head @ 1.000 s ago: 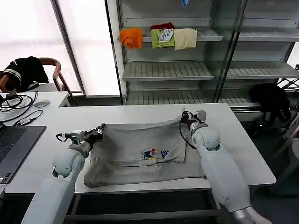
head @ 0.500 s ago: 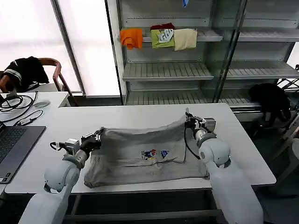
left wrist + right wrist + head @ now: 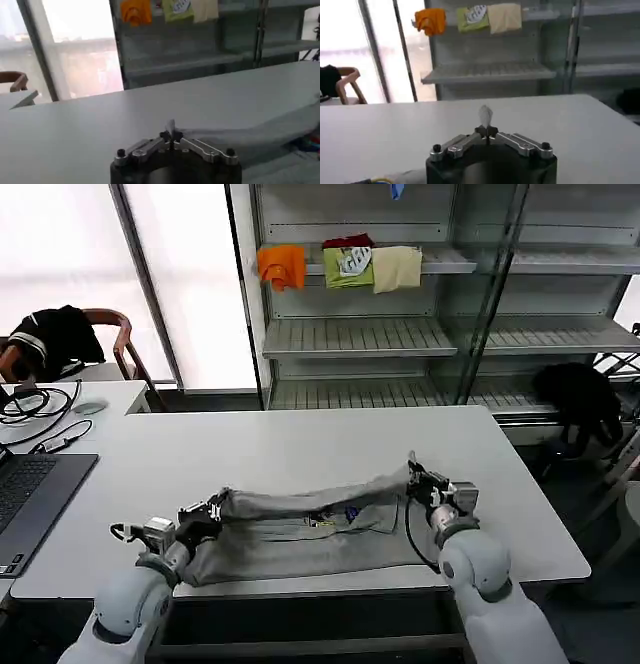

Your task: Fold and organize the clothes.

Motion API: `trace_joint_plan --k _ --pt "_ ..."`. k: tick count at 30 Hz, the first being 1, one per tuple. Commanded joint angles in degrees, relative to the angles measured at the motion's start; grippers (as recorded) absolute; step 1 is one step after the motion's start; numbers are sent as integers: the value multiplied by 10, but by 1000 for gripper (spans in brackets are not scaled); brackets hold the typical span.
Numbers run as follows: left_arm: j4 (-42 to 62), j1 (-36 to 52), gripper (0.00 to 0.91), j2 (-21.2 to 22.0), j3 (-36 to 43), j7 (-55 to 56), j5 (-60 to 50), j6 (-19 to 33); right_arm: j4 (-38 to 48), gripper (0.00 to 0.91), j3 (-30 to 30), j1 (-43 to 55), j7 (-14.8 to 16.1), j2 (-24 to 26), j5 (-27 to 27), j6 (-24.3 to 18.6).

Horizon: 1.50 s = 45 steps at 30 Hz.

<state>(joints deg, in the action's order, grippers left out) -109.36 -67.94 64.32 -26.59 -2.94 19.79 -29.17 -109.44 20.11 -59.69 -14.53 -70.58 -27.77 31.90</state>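
Note:
A light grey shirt (image 3: 310, 524) with a small multicoloured print (image 3: 345, 513) lies across the near part of the white table (image 3: 300, 444), its far edge lifted and pulled toward me over the rest. My left gripper (image 3: 215, 509) is shut on the shirt's left corner, and a tip of grey cloth (image 3: 171, 126) sticks up between its closed fingers in the left wrist view. My right gripper (image 3: 415, 477) is shut on the right corner; a grey tuft (image 3: 485, 115) pokes out above its closed tips in the right wrist view.
A laptop (image 3: 30, 494), cables (image 3: 30, 406) and a mouse (image 3: 88, 406) sit on the desk at left. Behind the table stands a metal shelf (image 3: 360, 334) with orange (image 3: 281, 264), green (image 3: 348, 264) and cream (image 3: 397, 266) garments. Black garments hang on a chair (image 3: 60, 334) and at right (image 3: 580, 399).
Both grippers have drawn back toward me holding the shirt's far corners, dragging the far edge over the near part. The visible cloth has shrunk to a narrow band.

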Motion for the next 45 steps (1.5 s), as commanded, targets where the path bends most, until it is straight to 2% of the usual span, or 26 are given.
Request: trace_joint_plan --k 1,15,16,17,18,20,21,22,23,33,45 --pt "-11 -44 10 5 -2 -1 -12 1 -27 0 26 -109 -6 1 10 -14" --pt "7 -37 30 12 0 -6 -27 1 7 0 6 -123 -9 -19 77 -50" --pt "6 -35 212 12 0 -5 -28 1 8 0 5 -123 -9 -20 80 -51" --pt "6 -34 867 13 0 -5 -29 1 9 0 4 -123 -9 -21 82 -53" --pt "6 -32 907 13 0 -4 -29 1 10 0 3 -123 -10 -21 83 -57" --pt "4 -27 907 15 0 -1 -28 3 12 20 3 -123 -9 -21 85 -60" --pt "2 -25 907 15 0 0 -28 3 13 81 4 -123 -9 -20 86 -62" --pt "0 -23 907 15 -1 2 -27 4 11 191 4 -123 -10 -20 86 -65" --pt "-5 -21 907 16 -2 4 -26 5 10 907 5 -123 -9 -20 86 -67" --pt "-57 -27 907 19 -18 17 -10 -1 -96 907 30 -141 -1 -2 71 -72" --pt "-44 -55 907 63 -50 43 -2 -19 -157 907 71 -126 -1 30 29 -56"
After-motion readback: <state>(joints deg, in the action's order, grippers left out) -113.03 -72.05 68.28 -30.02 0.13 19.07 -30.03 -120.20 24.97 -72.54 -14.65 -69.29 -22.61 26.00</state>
